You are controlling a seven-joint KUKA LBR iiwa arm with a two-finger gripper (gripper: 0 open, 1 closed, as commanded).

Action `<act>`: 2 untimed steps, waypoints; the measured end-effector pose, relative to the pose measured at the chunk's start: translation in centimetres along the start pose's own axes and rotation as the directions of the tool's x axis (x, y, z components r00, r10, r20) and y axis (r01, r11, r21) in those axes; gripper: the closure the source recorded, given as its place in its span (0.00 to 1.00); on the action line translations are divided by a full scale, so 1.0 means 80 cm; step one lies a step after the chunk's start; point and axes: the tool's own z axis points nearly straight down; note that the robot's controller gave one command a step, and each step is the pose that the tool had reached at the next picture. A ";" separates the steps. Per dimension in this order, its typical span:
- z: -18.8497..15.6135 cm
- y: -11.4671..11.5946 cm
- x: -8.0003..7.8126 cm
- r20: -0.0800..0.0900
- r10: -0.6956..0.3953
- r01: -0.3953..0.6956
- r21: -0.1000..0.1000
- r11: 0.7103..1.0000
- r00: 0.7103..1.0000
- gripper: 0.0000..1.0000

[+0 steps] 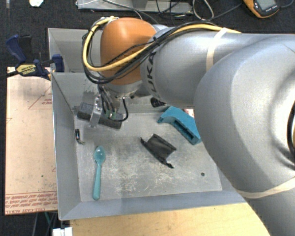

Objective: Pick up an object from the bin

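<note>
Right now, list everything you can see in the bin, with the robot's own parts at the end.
bin: one, grey metal, centre of view
spoon: one, teal, on the floor near the front-left corner
folded piece: one, black, middle of the floor
plastic piece: one, blue, right of middle, close to the arm
small item: one, dark, by the left wall; too small to tell what kind
end effector: one, grey and black, over the back-left floor
wrist cover: one, orange, above the end effector
arm: one, silver, reaching in from the right
</note>
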 end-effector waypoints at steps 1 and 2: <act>-0.035 0.001 0.000 -0.002 0.000 0.000 0.000 1.000 1.000 1.00; -0.078 0.002 -0.002 0.000 -0.001 0.001 -0.001 1.000 1.000 1.00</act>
